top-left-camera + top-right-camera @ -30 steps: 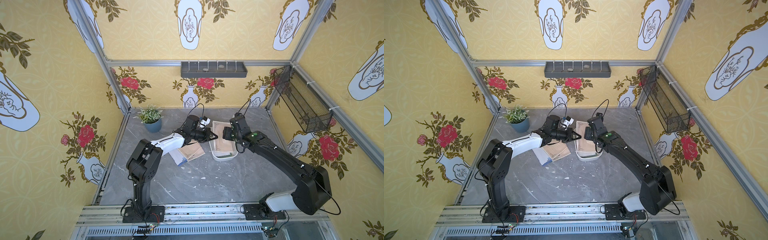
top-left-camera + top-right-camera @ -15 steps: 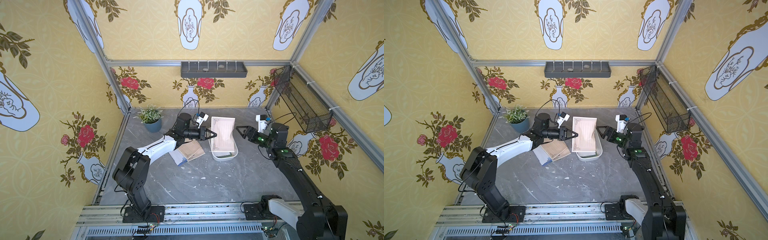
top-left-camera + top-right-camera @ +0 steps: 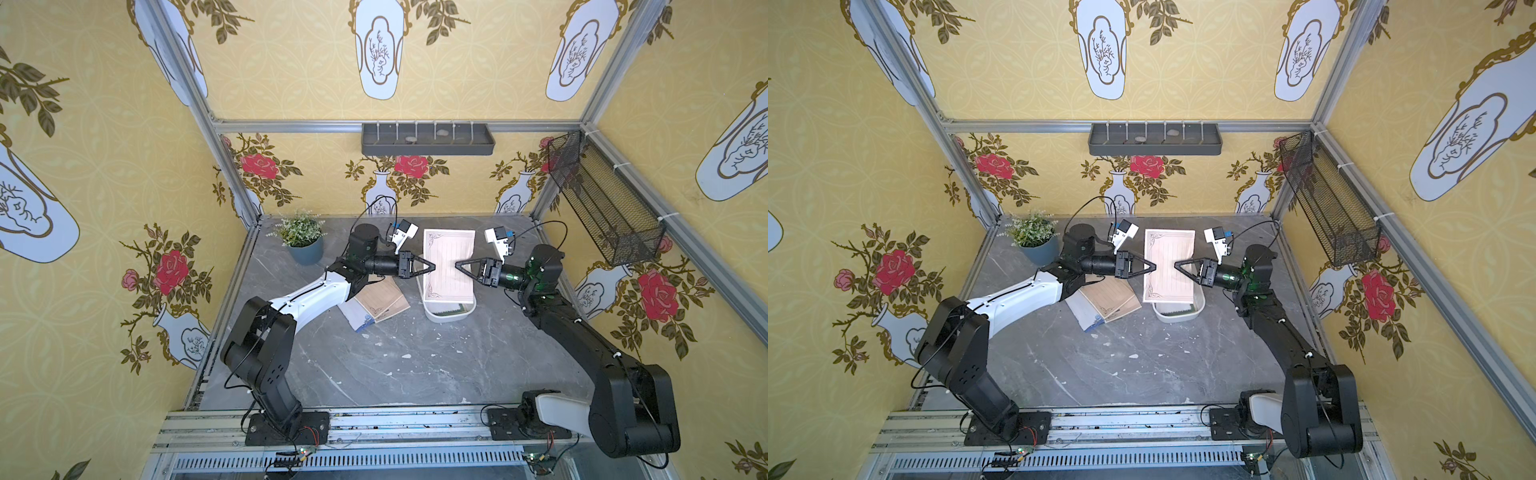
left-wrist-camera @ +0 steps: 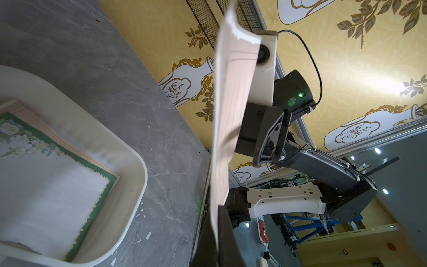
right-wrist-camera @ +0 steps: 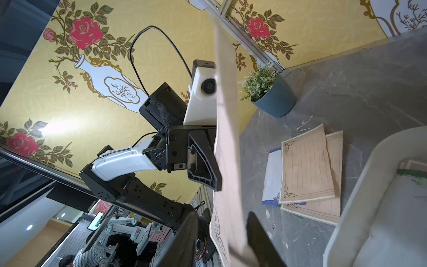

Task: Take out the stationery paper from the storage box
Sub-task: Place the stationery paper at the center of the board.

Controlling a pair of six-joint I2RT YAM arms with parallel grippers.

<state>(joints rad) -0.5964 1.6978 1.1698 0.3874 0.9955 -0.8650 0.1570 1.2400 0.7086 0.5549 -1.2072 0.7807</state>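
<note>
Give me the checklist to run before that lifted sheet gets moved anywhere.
1. Hold of the left gripper on the lifted tan sheet: ok, shut on one edge.
2. Hold of the right gripper on the opposite edge: not ok, jaws stand apart around it.
3. Sheet clear of the storage box: ok, held above it.
4. Landing spot: ok, a pile of sheets lies on the table beside the box.
5. Box emptied: not ok, a green-bordered sheet lies inside.
</note>
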